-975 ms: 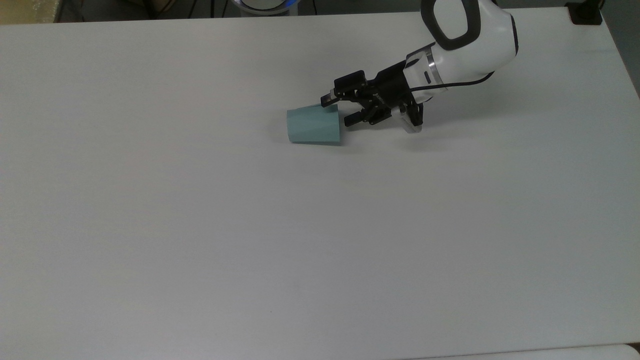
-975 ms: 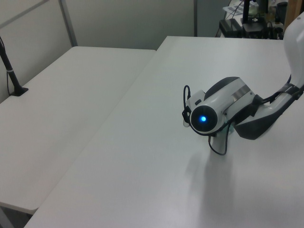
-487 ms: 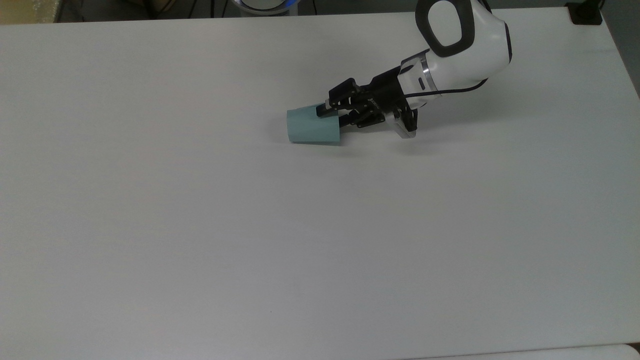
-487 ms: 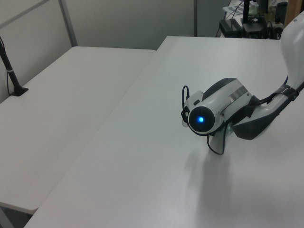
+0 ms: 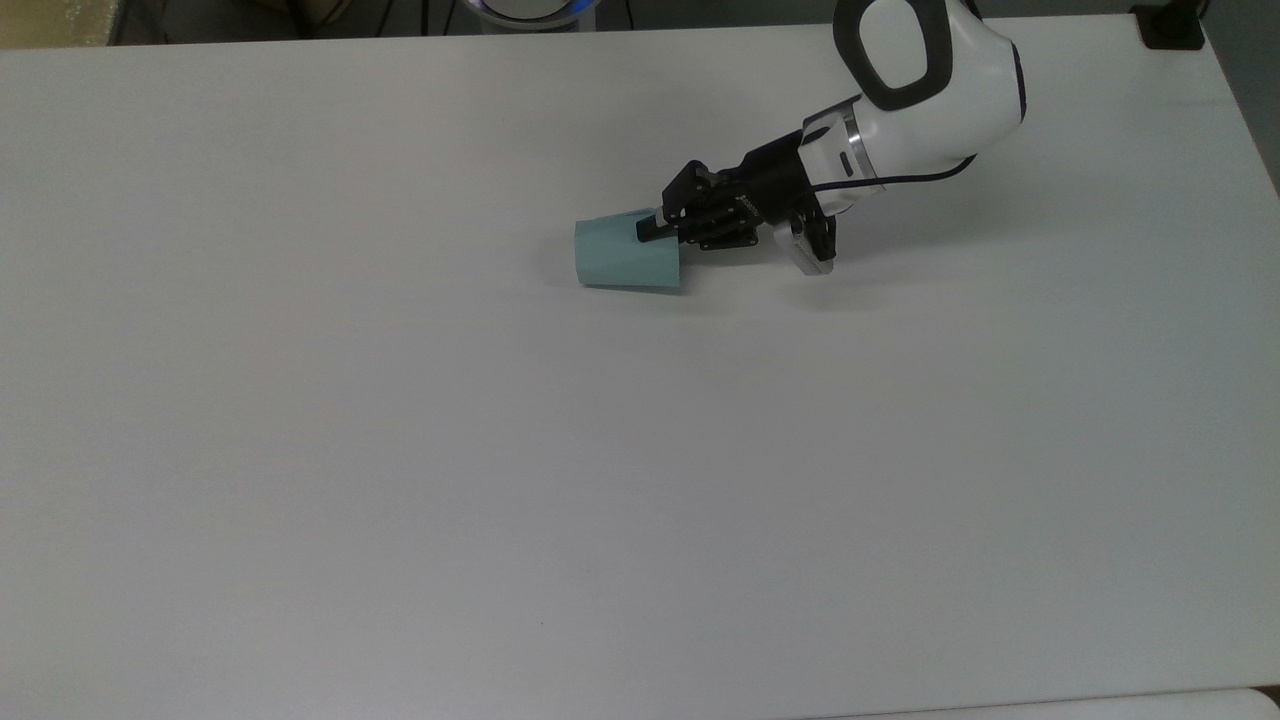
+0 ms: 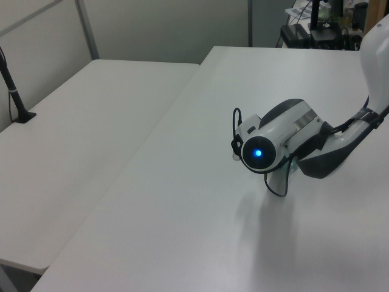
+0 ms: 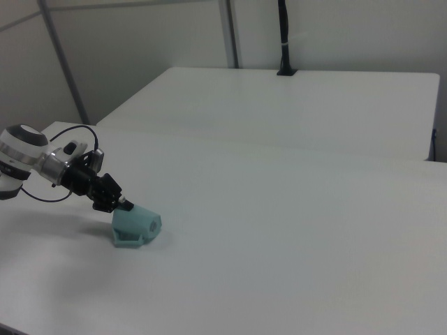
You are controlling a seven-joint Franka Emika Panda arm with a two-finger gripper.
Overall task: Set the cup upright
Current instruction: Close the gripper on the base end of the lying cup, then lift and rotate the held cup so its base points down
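Cup (image 5: pixel 625 255), pale teal with faceted sides, lies on its side on the white counter (image 5: pixel 400 450), a little above the middle of the top view; its narrower base points toward the top view's left and its wide mouth toward the top view's right. Just to the right, at that mouth, the black end effector (image 5: pixel 652 229) has its fingers drawn together on the upper edge of the cup's rim, gripping it. Farther right and higher in the top view, the white and black arm (image 5: pixel 920 80) slopes down toward the end effector, with a thin black cable looping beside its wrist. In the right view the cup (image 7: pixel 137 227) sits in the lower left of the frame, tipped over on the counter (image 7: pixel 293 237), with the end effector (image 7: pixel 124 204) touching its upper edge from the right view's left. In the left view the arm (image 6: pixel 285 143) stands right of centre, a blue light glowing on its rounded end.
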